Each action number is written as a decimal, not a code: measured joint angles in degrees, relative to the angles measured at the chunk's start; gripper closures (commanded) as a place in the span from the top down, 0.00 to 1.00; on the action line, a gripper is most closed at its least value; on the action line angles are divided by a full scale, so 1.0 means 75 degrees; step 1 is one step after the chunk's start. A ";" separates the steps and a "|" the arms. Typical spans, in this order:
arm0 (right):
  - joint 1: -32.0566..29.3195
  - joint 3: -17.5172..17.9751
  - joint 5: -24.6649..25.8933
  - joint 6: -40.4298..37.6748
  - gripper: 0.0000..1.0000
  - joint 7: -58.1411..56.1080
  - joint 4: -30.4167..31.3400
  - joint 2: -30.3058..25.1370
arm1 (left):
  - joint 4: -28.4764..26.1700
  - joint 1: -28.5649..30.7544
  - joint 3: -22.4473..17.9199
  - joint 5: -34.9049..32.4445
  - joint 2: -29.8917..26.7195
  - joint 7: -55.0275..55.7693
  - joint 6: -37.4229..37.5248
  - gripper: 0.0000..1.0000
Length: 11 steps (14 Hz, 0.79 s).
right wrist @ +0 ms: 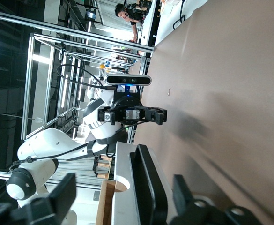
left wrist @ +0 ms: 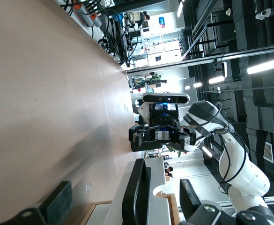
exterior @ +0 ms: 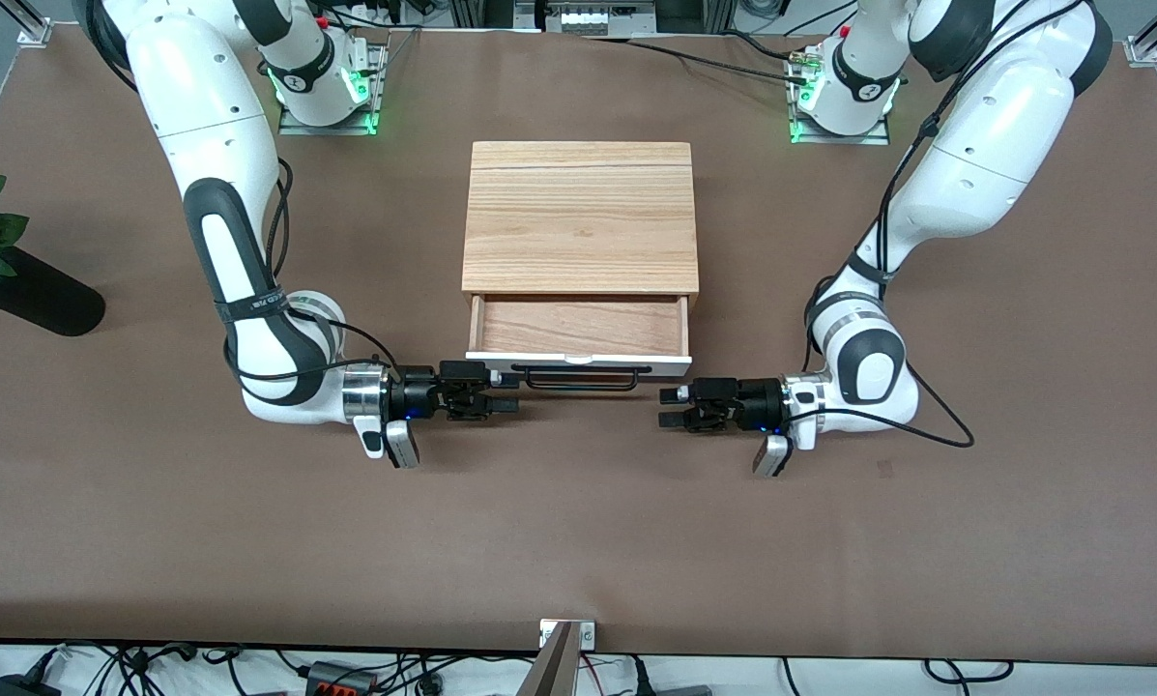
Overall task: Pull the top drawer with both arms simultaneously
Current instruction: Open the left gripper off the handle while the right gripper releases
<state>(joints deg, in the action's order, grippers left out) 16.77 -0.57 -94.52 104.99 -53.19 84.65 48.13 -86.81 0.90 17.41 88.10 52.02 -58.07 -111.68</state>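
The top drawer (exterior: pixel 578 329) stands partly pulled out of the cabinet, its reddish-brown inside showing. Its white front (exterior: pixel 501 362) carries the black bar handle (exterior: pixel 578 388). My right gripper (exterior: pixel 508 394) is open at the handle's end toward the right arm, holding nothing. In the right wrist view the handle (right wrist: pixel 148 187) and white front (right wrist: pixel 125 192) run between its fingers (right wrist: pixel 64 190). My left gripper (exterior: pixel 670 408) is open and empty, a short way off the handle's other end. In the left wrist view the handle (left wrist: pixel 137 192) lies ahead between its fingers (left wrist: pixel 57 201).
The cabinet's light wood top (exterior: pixel 578 213) sits mid-table. A black vase (exterior: pixel 32 295) with a red flower lies near the table edge at the right arm's end. Each wrist view shows the other arm's gripper (left wrist: pixel 160 136) (right wrist: pixel 137 115) facing it. Brown table surface (exterior: pixel 578 541) spreads nearer the camera.
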 measured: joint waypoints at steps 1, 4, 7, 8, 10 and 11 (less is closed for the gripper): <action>0.0000 -0.0005 0.0045 0.0000 1.00 0.0314 -0.0015 -0.0036 | 0.0035 -0.0003 0.0000 -0.0091 0.0000 0.0032 0.0000 1.00; -0.0017 -0.0073 0.1110 0.0005 1.00 0.1490 -0.0361 -0.0242 | 0.0513 0.0035 -0.0010 -0.1368 -0.0023 0.0830 0.0000 1.00; -0.0114 -0.0228 0.3198 -0.0003 1.00 0.2760 -0.0991 -0.0465 | 0.1292 0.0312 -0.0010 -0.3638 -0.0252 0.2533 0.0206 1.00; -0.0141 -0.0273 0.3984 -0.0014 1.00 0.3096 -0.1128 -0.0567 | 0.1497 0.0433 -0.0015 -0.4119 -0.0342 0.2983 0.0507 1.00; -0.0144 -0.0298 0.5530 -0.0052 1.00 0.3564 -0.1255 -0.0835 | 0.1859 0.0629 -0.0032 -0.5046 -0.0512 0.3593 0.1237 1.00; -0.0125 -0.0297 0.6377 -0.0126 1.00 0.3801 -0.1266 -0.1015 | 0.2018 0.0718 -0.0034 -0.5618 -0.0629 0.3887 0.1558 1.00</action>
<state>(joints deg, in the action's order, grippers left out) 15.83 -2.79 -46.69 104.04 -24.68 75.15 40.51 -71.68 6.29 17.16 45.97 47.30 -28.92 -100.00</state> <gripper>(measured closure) 0.000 0.000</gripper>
